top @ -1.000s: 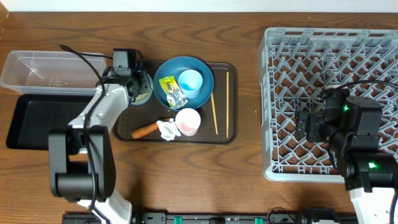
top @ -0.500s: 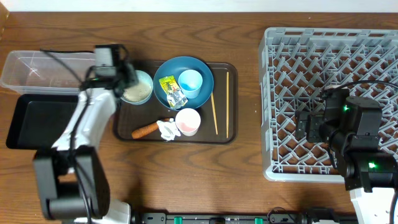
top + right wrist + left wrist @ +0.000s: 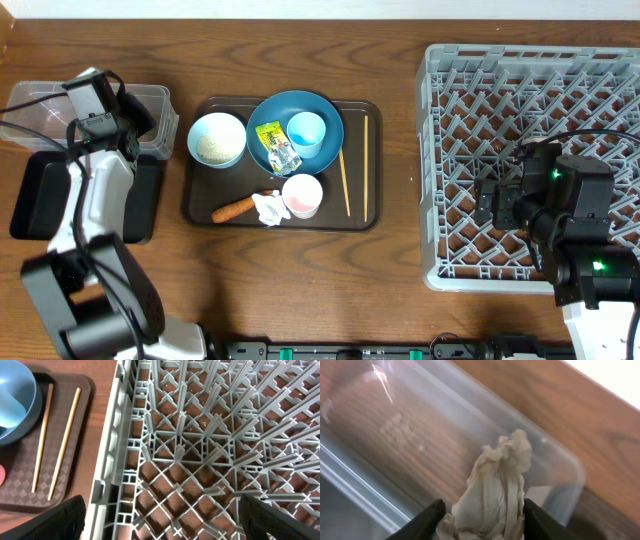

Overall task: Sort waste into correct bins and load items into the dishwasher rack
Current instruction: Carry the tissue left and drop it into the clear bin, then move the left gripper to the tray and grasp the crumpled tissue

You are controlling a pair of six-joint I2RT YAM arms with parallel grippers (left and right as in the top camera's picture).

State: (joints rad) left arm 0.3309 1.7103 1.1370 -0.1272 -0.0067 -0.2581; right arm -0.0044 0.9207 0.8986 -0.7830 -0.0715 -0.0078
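Now at the clear tub (image 3: 395, 435): my left gripper (image 3: 484, 520) has swung over from the small pale-blue bowl (image 3: 216, 139), opening around a crumpled tissue (image 3: 500, 475) that hangs above the tub, being released. My right gripper (image 3: 162, 515) is spread wide, idle over the rack (image 3: 200, 435). Release is under way, I judge.

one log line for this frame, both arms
left gripper: opening around crumpled white tissue, above clear plastic rectangular tub | right gripper: open, empty, over grey plastic lattice rack | tissue being released

no readable text, wrapper (image 3: 277, 143) print illegible
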